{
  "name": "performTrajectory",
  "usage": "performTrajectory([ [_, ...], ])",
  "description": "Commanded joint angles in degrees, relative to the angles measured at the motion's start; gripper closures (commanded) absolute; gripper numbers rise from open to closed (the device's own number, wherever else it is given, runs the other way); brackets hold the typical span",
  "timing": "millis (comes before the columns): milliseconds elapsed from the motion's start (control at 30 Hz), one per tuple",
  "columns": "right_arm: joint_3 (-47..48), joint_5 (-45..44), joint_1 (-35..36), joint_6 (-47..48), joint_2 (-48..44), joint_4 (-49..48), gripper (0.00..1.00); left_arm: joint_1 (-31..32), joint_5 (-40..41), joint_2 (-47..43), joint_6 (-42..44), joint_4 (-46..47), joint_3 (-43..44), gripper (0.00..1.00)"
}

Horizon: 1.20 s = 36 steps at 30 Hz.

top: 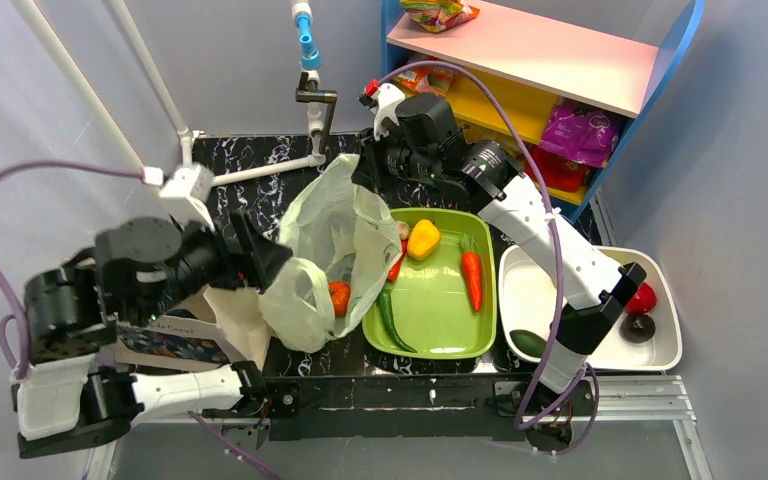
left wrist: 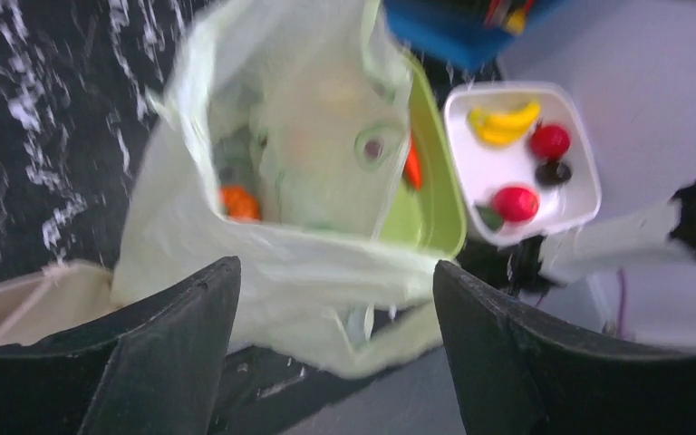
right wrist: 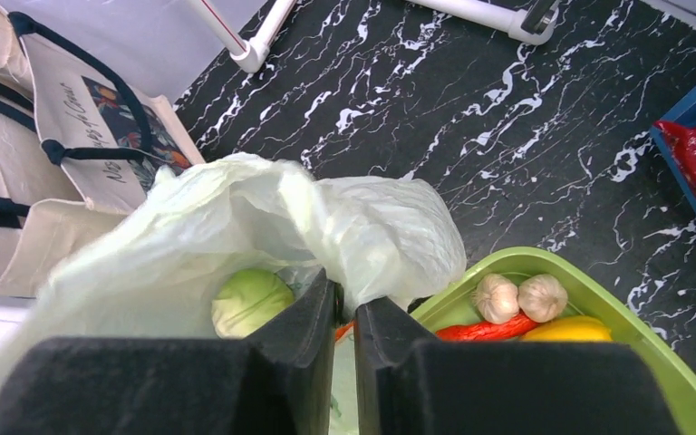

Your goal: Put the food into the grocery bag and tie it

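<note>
Pale-green thin plastic carrier bag (top: 335, 225) stands open mid black marbled table (right wrist: 471, 109), against lime plastic tray (top: 430, 350); round green cabbage (right wrist: 252, 301) and orange tomato (top: 339, 297) inside. Left gripper (left wrist: 335, 272) fingers spread wide, holding nothing. Right gripper (right wrist: 344, 294) pinches bag's far rim.

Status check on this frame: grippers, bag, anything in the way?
Left gripper open beside grocery bag. Right gripper pinching the bag's rim. Cabbage and tomato inside; bag untied; more produce in green tray. Canvas tote alongside, not blocking.
</note>
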State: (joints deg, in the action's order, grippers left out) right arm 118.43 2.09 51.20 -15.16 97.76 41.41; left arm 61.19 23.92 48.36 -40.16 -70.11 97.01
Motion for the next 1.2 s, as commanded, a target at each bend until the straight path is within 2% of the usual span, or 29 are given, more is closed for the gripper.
performTrajectory([
  [0,-0.45,0.97,-0.14,0.89,-3.48,-2.67,0.78,-0.28,12.54,13.59,3.75,-16.33,22.63,0.22],
  [67,-0.66,1.22,-0.14,0.90,-4.10,-2.47,0.76,-0.26,16.78,17.02,6.07,-19.04,27.52,0.18],
  [167,-1.37,1.56,-0.13,0.59,-4.78,-2.28,0.74,-0.28,19.52,16.70,11.51,-13.41,23.69,0.14],
  [233,-1.66,1.73,-0.10,0.43,-5.18,-1.81,0.68,-0.28,19.75,15.50,12.74,-10.15,19.25,0.11],
  [467,-3.19,0.56,-0.13,0.41,-6.78,-0.82,0.65,-0.80,12.99,14.72,8.04,-4.36,6.16,0.07],
  [633,-4.72,0.63,-0.14,-0.35,-7.75,-0.77,0.65,-3.50,10.30,17.53,2.07,-4.77,4.81,0.11],
  [733,-5.16,0.59,-0.14,-0.50,-8.22,-0.58,0.64,-6.07,8.82,19.11,-1.07,-6.21,3.72,0.21],
  [833,-5.81,0.26,-0.14,-0.57,-8.75,-0.56,0.56,-8.53,6.38,20.11,-3.75,-7.83,1.83,0.33],
  [1000,-7.03,-0.92,-0.13,-0.58,-10.22,-0.17,0.54,-10.14,3.47,18.66,-4.09,-6.33,-2.96,0.51],
  [1067,-7.80,-1.36,-0.14,-0.45,-11.00,-0.15,0.53,-10.82,2.07,17.83,-3.31,-4.74,-4.98,0.64],
  [1167,-7.86,-4.94,-0.14,0.30,-11.94,1.73,0.46,-11.17,1.63,18.10,-3.14,-5.20,-4.56,0.94],
])
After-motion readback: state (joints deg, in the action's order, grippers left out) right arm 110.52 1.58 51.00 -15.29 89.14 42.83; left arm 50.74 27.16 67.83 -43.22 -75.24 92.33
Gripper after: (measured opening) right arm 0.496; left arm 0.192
